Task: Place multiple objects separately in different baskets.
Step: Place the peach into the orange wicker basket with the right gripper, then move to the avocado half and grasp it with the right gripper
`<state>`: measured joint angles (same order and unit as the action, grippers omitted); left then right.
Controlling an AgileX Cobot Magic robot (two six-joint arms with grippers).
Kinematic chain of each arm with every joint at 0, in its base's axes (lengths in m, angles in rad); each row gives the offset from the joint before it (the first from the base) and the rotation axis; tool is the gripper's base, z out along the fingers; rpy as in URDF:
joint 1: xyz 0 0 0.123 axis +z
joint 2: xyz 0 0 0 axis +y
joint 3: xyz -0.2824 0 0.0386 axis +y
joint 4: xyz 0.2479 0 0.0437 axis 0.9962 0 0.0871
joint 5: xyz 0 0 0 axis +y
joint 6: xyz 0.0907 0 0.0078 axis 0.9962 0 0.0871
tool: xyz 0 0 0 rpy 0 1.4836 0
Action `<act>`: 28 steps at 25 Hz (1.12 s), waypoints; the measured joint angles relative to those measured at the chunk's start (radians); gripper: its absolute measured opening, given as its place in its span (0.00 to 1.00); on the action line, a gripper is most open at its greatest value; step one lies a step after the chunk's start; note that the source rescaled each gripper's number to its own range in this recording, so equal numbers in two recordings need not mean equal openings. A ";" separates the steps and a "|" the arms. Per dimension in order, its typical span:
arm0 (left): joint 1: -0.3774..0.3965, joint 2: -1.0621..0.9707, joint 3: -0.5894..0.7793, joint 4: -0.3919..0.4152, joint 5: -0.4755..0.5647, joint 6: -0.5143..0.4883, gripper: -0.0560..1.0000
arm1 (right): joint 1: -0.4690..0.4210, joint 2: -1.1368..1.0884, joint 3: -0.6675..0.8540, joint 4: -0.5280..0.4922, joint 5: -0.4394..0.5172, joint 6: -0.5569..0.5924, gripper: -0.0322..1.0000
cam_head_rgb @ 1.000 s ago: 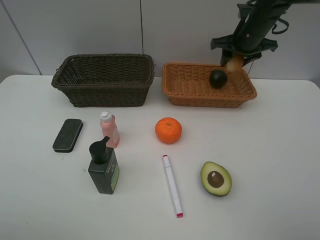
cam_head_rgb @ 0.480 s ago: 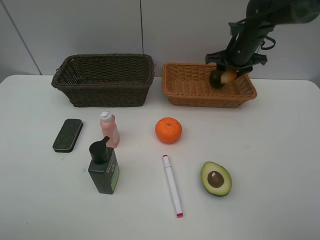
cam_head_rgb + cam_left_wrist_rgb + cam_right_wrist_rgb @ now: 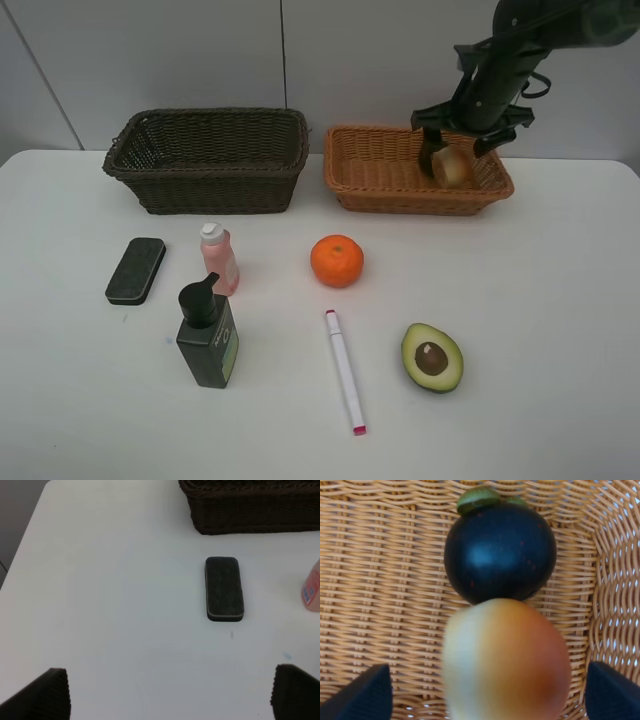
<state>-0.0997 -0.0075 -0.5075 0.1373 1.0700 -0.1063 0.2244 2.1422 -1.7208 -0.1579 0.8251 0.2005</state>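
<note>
The right fingers (image 3: 367, 695) stand spread over the tan basket (image 3: 370, 580); the peach (image 3: 505, 665), blurred and seemingly loose, lies between them, the mangosteen (image 3: 500, 555) just beyond. The left fingers (image 3: 42, 695) are spread too, the eraser (image 3: 224, 588) ahead on the tabletop (image 3: 125, 580).

My right gripper (image 3: 455, 160) hangs at two o'clock in the high view, fingers (image 3: 365, 695) spread wide; my left gripper (image 3: 168, 695) has its fingers wide apart too.

High overview, right wrist close over basket (image 3: 380, 580)
</note>
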 joint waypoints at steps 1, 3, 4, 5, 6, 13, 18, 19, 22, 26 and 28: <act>0.000 0.000 0.000 0.000 0.000 0.000 1.00 | 0.000 0.000 0.000 0.000 0.005 0.000 0.98; 0.000 0.000 0.000 0.000 0.000 0.000 1.00 | 0.000 0.000 0.000 0.005 0.011 -0.001 0.98; 0.000 0.000 0.000 0.000 0.000 0.000 1.00 | 0.000 0.000 0.000 0.007 0.018 -0.001 0.98; 0.000 0.000 0.000 0.000 0.000 0.000 1.00 | 0.000 0.000 0.000 0.008 0.031 -0.001 0.98; 0.000 0.000 0.000 0.000 0.000 0.000 1.00 | 0.000 0.000 0.000 0.013 0.044 -0.001 0.98; 0.000 0.000 0.000 0.000 0.000 0.000 1.00 | 0.001 -0.081 0.000 0.025 0.154 -0.001 0.98; 0.000 0.000 0.000 0.000 0.000 0.000 1.00 | 0.011 -0.193 0.000 0.061 0.328 -0.002 0.98; 0.000 0.000 0.000 0.000 0.000 0.000 1.00 | 0.020 -0.217 0.000 0.061 0.361 -0.002 0.98; 0.000 0.000 0.000 0.000 0.000 0.000 1.00 | 0.061 -0.280 0.004 0.067 0.385 -0.002 0.98; 0.000 0.000 0.000 0.000 0.000 0.000 1.00 | 0.121 -0.381 0.084 0.074 0.384 0.019 0.98; 0.000 0.000 0.000 0.000 0.000 0.000 1.00 | 0.146 -0.435 0.157 0.075 0.385 0.033 0.98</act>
<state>-0.0997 -0.0075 -0.5075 0.1373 1.0700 -0.1063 0.3704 1.7071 -1.5642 -0.0829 1.2105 0.2331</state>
